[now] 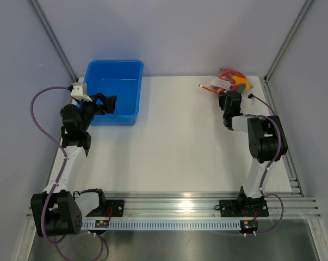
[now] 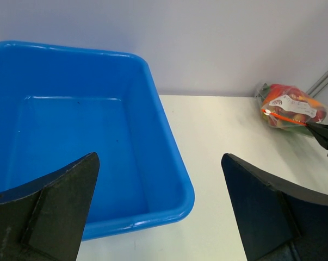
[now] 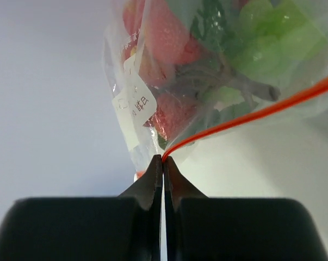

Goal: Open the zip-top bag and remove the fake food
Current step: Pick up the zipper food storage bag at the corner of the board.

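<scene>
"Where is the zip-top bag [image 1: 229,82]?"

"In the far right corner of the table [image 1: 180,136], full of fake food [image 3: 261,38]. The right gripper [image 3: 162,160] is pinched tight on one end of its orange zip strip [image 3: 251,116] — the strip runs off sideways."

"And the left gripper [image 2: 161,157]?"

"Wide open, holding nothing — way off by the blue tub [image 1: 113,65]."

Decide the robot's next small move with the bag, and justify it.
Probably the right hand should draw the zip-top bag toward the table's middle: it is shut on the end of the orange-red zip strip at the far right corner, while the open left hand hangs at the blue tub, far away.
</scene>
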Motion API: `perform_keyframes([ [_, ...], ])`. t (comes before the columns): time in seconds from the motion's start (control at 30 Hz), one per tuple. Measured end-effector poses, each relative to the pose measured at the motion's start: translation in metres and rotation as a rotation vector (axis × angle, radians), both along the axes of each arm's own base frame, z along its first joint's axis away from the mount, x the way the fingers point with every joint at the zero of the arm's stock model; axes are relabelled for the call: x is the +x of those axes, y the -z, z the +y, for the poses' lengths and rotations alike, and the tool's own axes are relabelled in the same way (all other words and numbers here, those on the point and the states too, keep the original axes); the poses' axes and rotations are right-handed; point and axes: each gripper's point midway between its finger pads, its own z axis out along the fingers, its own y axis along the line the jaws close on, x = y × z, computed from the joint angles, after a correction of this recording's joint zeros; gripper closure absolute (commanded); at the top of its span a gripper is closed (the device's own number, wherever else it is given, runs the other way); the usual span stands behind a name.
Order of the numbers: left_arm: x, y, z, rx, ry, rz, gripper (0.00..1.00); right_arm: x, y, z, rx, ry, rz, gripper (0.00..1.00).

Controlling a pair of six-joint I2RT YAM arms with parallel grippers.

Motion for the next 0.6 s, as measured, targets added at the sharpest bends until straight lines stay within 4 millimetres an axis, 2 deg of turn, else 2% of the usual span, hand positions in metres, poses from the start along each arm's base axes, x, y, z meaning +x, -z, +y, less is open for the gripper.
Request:
perform_keyframes([
  [0.3,-0.002,-0.004,-0.003,0.046,0.023,-0.066,0.01,-0.028,-0.001,0.041,0.062,-0.208,0.0,1.0],
  [0.43,-0.005,0.005,-0.005,0.064,0.041,-0.083,0.01,-0.04,-0.02,0.065,0.069,-0.276,-0.031,1.0],
  [0.5,-0.008,0.003,-0.012,0.073,0.084,-0.1,0.01,-0.045,-0.035,0.077,0.067,-0.307,-0.058,1.0],
  [0.6,-0.016,-0.003,-0.026,0.109,0.178,-0.153,0.01,-0.057,-0.058,0.106,0.061,-0.371,-0.097,1.0],
])
